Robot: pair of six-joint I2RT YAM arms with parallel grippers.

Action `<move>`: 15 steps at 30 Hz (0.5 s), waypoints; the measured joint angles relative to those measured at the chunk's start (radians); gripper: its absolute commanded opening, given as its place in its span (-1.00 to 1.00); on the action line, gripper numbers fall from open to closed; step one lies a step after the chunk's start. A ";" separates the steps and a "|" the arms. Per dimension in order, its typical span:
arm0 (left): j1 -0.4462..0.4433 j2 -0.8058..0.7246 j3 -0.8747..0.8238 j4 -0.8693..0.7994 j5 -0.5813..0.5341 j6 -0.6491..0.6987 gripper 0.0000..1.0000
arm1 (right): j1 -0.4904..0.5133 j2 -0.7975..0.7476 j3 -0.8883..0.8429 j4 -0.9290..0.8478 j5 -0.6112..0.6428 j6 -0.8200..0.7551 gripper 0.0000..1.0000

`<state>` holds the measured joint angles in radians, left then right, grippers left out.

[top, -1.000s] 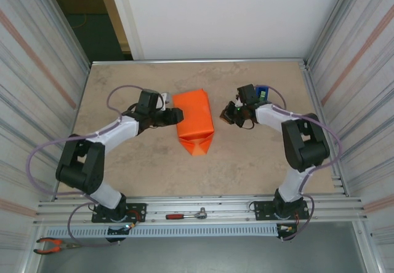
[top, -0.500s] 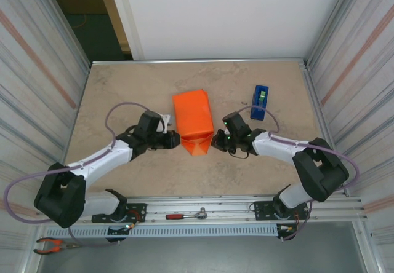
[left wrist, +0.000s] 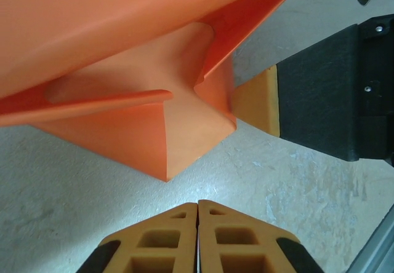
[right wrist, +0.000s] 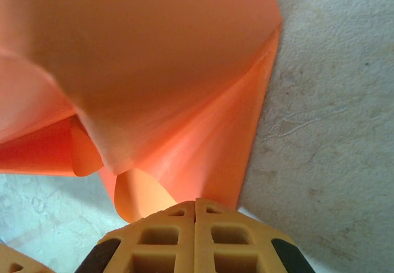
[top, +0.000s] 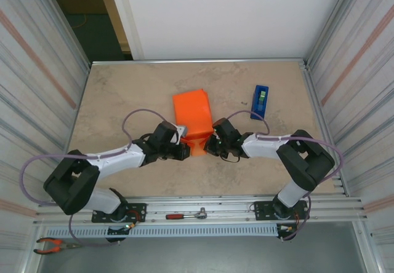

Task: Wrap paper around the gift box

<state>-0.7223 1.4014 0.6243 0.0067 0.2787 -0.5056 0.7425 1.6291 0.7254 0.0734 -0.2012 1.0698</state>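
Note:
The gift box (top: 191,110) lies mid-table as a bright orange block skinned in the paper (left wrist: 123,33). At its near end the paper runs out in a pointed flap (top: 197,145). My left gripper (top: 186,152) is shut just left of that flap. In the left wrist view its fingertips (left wrist: 197,204) meet on bare table a short way from the flap's tip (left wrist: 166,176), with nothing between them. My right gripper (top: 210,145) is shut at the flap's right side. In the right wrist view its closed tips (right wrist: 196,200) touch the paper's loose edge (right wrist: 184,162).
A blue tape dispenser (top: 260,102) stands to the right of the box. A ratchet wrench (top: 188,214) lies on the front rail and pliers (top: 52,244) sit at the bottom left. Striped walls close both sides of the table.
Both arms swung from the box's sides to its near end, and the left gripper closed. The right gripper stayed shut and uncovered the tape dispenser.

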 measured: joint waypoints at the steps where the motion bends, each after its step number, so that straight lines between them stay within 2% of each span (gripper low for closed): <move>1: -0.001 0.011 0.000 0.008 0.000 0.000 -0.84 | 0.002 0.003 0.002 0.003 0.000 0.000 -1.00; 15: -0.005 0.118 0.011 0.077 -0.003 0.013 -0.86 | 0.005 0.041 0.006 0.010 0.000 0.003 -1.00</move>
<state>-0.7269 1.5196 0.6353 0.0834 0.2752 -0.4927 0.7471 1.6699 0.7311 0.0834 -0.2012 1.0729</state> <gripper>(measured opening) 0.077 0.042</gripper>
